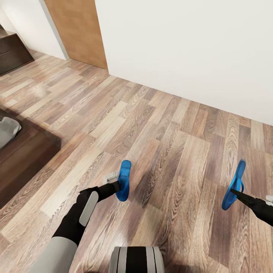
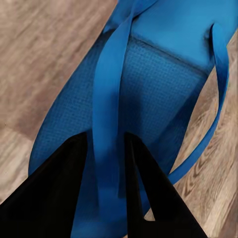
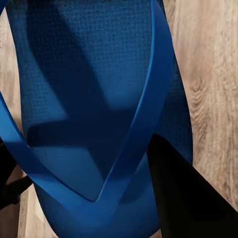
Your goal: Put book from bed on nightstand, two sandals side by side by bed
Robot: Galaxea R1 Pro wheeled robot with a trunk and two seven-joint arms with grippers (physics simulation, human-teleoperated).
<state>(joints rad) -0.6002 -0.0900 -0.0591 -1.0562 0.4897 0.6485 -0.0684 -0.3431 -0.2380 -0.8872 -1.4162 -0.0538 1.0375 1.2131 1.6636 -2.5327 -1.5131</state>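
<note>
Two blue sandals, one in each of my grippers, held above the wood-plank floor point(image 1: 163, 125).

My left arm reaches forward and low, its left gripper point(image 1: 118, 186) with jaws closed on a strap of the left sandal point(image 1: 123, 180); my right arm comes in from the side, the right gripper point(image 1: 234, 192) clamped on the right sandal point(image 1: 234, 185). Both flip-flops are bright blue, flat, thin-strapped, with textured soles, and hang on edge, well apart. The bed point(image 1: 22, 159), dark-framed, lies at my left beside a white wall point(image 1: 197, 45).
</note>
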